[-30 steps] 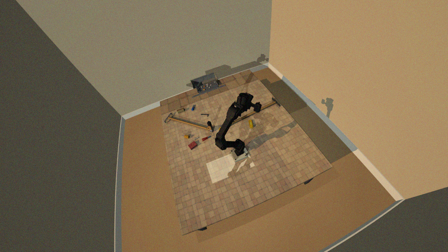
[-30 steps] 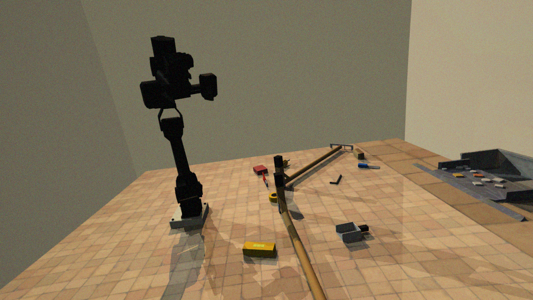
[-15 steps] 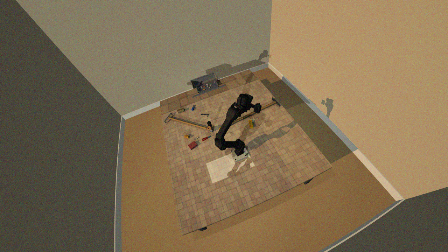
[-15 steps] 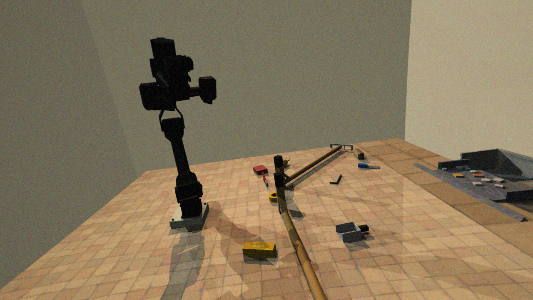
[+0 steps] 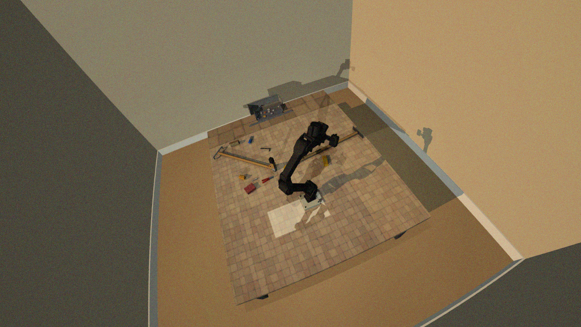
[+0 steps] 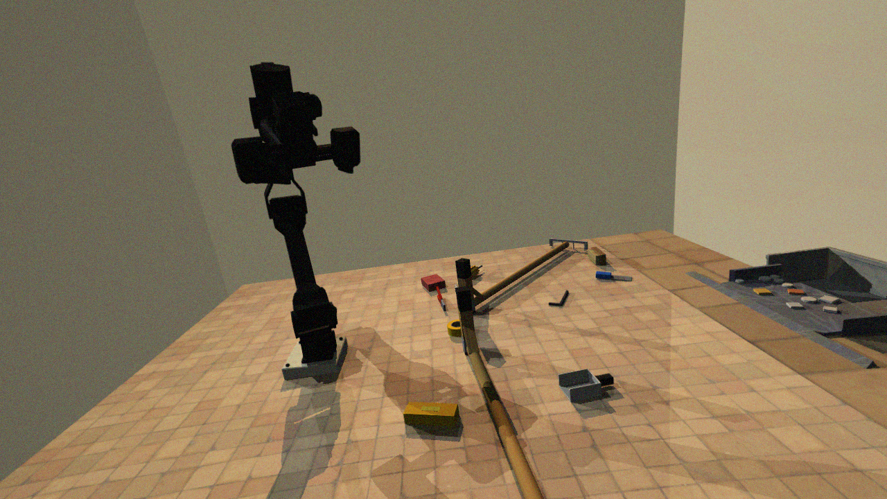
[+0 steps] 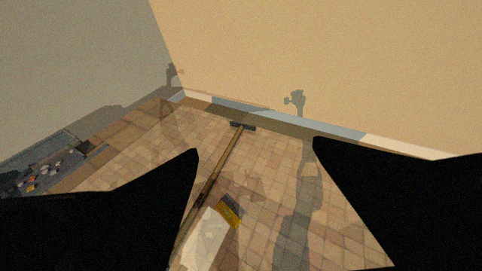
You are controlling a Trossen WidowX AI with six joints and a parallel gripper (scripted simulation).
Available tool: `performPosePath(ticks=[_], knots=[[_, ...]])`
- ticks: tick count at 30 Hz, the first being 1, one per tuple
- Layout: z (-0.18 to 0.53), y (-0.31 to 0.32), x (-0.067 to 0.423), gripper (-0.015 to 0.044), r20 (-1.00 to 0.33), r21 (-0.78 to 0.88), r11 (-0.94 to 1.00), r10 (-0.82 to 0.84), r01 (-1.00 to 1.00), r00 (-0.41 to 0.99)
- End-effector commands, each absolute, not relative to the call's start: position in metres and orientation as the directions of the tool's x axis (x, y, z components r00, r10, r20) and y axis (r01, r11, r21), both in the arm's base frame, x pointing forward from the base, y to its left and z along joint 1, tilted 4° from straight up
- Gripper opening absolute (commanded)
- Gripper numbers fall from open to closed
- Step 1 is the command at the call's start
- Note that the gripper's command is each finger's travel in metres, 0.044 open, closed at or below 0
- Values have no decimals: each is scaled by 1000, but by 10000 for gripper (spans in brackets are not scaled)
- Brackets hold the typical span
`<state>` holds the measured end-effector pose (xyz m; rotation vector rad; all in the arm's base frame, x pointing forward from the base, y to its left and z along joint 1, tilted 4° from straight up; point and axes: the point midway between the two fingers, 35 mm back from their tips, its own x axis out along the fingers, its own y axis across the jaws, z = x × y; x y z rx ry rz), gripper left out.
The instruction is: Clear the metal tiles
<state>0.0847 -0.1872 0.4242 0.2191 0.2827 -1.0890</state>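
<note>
— Hanging high mid-frame, the gripper [image 7: 254, 158] gapes wide, holding nothing.
— And the scraper [image 7: 218, 169]?
— Flat on the table [image 7: 286, 181], running toward the top centre, beside a yellow block [image 7: 227, 214].

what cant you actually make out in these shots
- Long scraper: wrist view, its near end is hidden behind the black jaws; exterior view, the bottom edge cuts it off.
- Metal tiles on the bench plate: too small in every view to count or tell metal from the rest.
- Catch box: exterior view, its inside is hidden by its own wall.
</note>
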Motion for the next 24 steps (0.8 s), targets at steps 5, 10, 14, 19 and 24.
performPosePath(ticks=[5, 10, 14, 19, 24], knots=[[431, -189, 92, 440, -312, 62, 463, -832, 884, 458], [445, -193, 106, 440, -270, 124, 493, -818, 861, 508], [456, -195, 118, 440, -237, 175, 518, -803, 837, 547], [470, -196, 134, 440, -195, 239, 550, -780, 800, 594], [484, -195, 149, 440, -152, 304, 581, -753, 755, 640]])
